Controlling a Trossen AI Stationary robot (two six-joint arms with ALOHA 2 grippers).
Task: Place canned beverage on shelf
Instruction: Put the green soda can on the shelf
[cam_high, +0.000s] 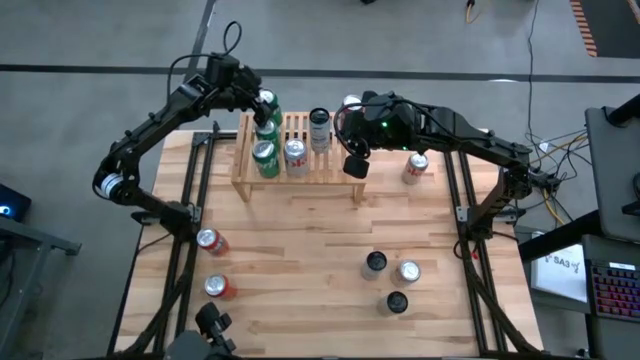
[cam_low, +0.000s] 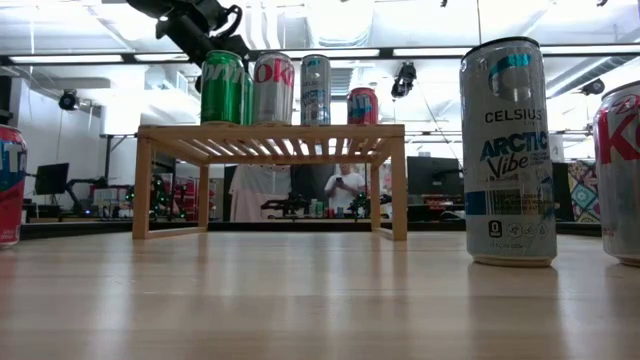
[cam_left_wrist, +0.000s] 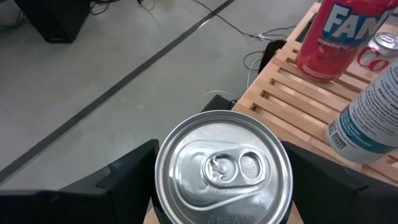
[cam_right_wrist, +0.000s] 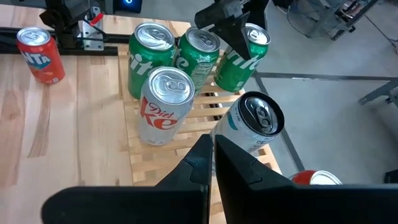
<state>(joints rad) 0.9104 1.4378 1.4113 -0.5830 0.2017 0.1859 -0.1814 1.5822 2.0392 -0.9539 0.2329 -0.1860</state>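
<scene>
Grey concrete floor surrounds the light plank worktop (cam_high: 300, 260), and the low light-wood slatted shelf (cam_high: 335, 160) stands near its far edge, at about twelve o'clock from the worktop's middle in the high view.

At the shelf's ten o'clock corner the left claw (cam_high: 262, 102) hangs over a green soda can (cam_high: 267, 108), its fingers (cam_left_wrist: 118, 177) spread wide on either side of the silver lid; the left wrist view does not settle whether they press the can's sides. Just beside that can stand two more green cans (cam_right_wrist: 198, 55), a silver Diet Coke can (cam_high: 296, 155) and a tall pale can (cam_high: 319, 128), all upright on the slats.

At the shelf's three o'clock end the right claw (cam_high: 355, 166) hovers with its fingers pressed together and empty. A silver Diet Coke can (cam_high: 416, 168) stands on the worktop at three o'clock of the shelf.

Well apart, two red cans (cam_high: 212, 242) sit near the worktop's eight o'clock edge, and three cans (cam_high: 390, 272) cluster toward five o'clock.
</scene>
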